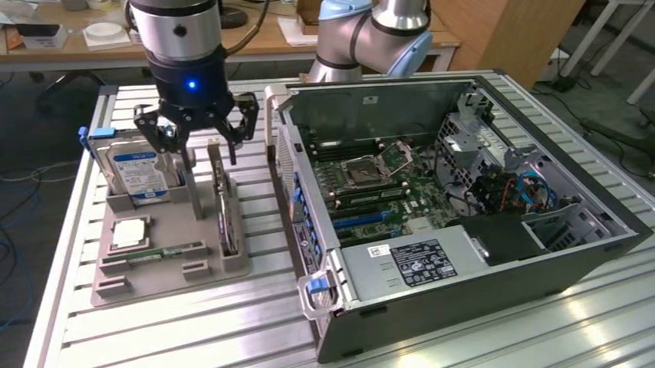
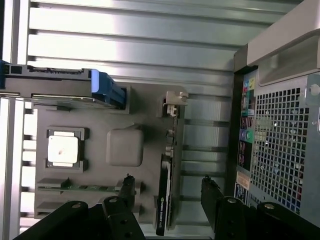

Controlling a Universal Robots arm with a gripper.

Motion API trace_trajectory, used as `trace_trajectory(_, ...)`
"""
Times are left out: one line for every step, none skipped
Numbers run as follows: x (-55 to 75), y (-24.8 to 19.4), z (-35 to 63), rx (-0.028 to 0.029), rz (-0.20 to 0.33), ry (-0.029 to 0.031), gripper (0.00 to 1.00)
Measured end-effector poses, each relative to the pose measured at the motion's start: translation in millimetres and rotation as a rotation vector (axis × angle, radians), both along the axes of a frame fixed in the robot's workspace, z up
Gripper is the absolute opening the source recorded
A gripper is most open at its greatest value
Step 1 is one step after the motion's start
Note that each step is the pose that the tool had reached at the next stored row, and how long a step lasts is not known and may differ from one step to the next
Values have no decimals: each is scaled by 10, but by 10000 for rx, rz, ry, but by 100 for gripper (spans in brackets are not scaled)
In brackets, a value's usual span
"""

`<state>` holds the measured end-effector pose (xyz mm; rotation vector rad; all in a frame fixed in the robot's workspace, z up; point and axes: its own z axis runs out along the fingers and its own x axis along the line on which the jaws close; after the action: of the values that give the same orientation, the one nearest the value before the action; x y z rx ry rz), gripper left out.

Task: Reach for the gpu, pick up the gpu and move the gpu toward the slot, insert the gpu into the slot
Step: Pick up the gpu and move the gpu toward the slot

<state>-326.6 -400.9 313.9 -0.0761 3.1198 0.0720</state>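
The gpu (image 1: 223, 211) is a thin dark card standing on edge in a grey holder tray (image 1: 195, 222), at the exterior view's left of the open computer case (image 1: 573, 253). My gripper (image 1: 202, 149) hangs open just above the card's far end, touching nothing. In the wrist view the gpu (image 2: 166, 175) shows edge-on below, its metal bracket end away from me, and my gripper (image 2: 168, 191) straddles its line with one of the fingers (image 2: 212, 194) on each side. Blue slots (image 1: 358, 220) lie on the motherboard inside the case.
The tray also holds a blue-labelled hard drive (image 1: 138, 172), a processor chip (image 1: 131, 231) and a green memory stick (image 1: 164, 253). The case wall (image 1: 291, 192) rises close beside the tray. A second robot arm (image 1: 363, 34) stands behind the case.
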Motion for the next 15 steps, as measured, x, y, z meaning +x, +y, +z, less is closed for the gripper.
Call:
trace_trajectory(0, -1, -18, 1, 0, 1, 65)
trace_trajectory(0, -1, -35, 2, 1, -1, 65)
trace_trajectory(0, -2, -52, 2, 0, 0, 65)
trace_trajectory(0, -2, -69, 3, 0, -1, 65)
trace_trajectory(0, -3, -87, 4, 0, -1, 65)
trace_trajectory(0, -4, -104, 5, 0, 0, 65)
trace_trajectory(0, -4, -121, 6, 0, -1, 65)
trace_trajectory(0, -5, -137, 6, 0, -1, 65)
trace_trajectory(0, -6, -154, 6, 0, 0, 65)
trace_trajectory(0, -7, -171, 6, 0, 0, 65)
trace_trajectory(0, -7, -188, 7, 0, -1, 65)
trace_trajectory(0, -8, -206, 6, -1, 1, 65)
trace_trajectory(0, -9, -224, 7, 0, 0, 65)
trace_trajectory(0, -10, -242, 7, 0, -1, 65)
trace_trajectory(0, -10, -260, 7, 0, -1, 65)
